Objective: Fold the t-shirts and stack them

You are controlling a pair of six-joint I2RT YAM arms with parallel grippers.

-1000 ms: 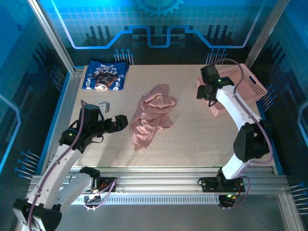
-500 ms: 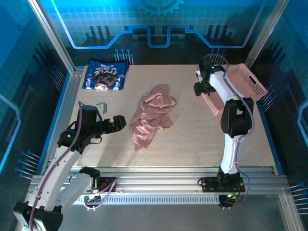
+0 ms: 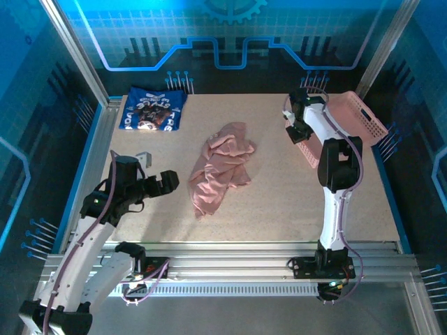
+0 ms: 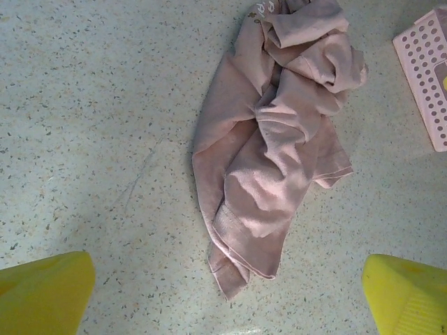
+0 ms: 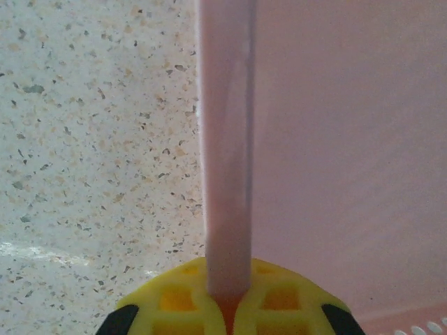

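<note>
White arm links (image 3: 84, 241) with black joints, purple cables (image 3: 360, 155) trailing along both, black left tool (image 3: 172, 181) with plain yellow fingertips (image 4: 42, 296), right tool (image 5: 227, 306) fingertips yellow, waffle-gridded, black-cornered

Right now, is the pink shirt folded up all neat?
No, the pink shirt lies crumpled in a loose, wrinkled heap on the table.
</note>
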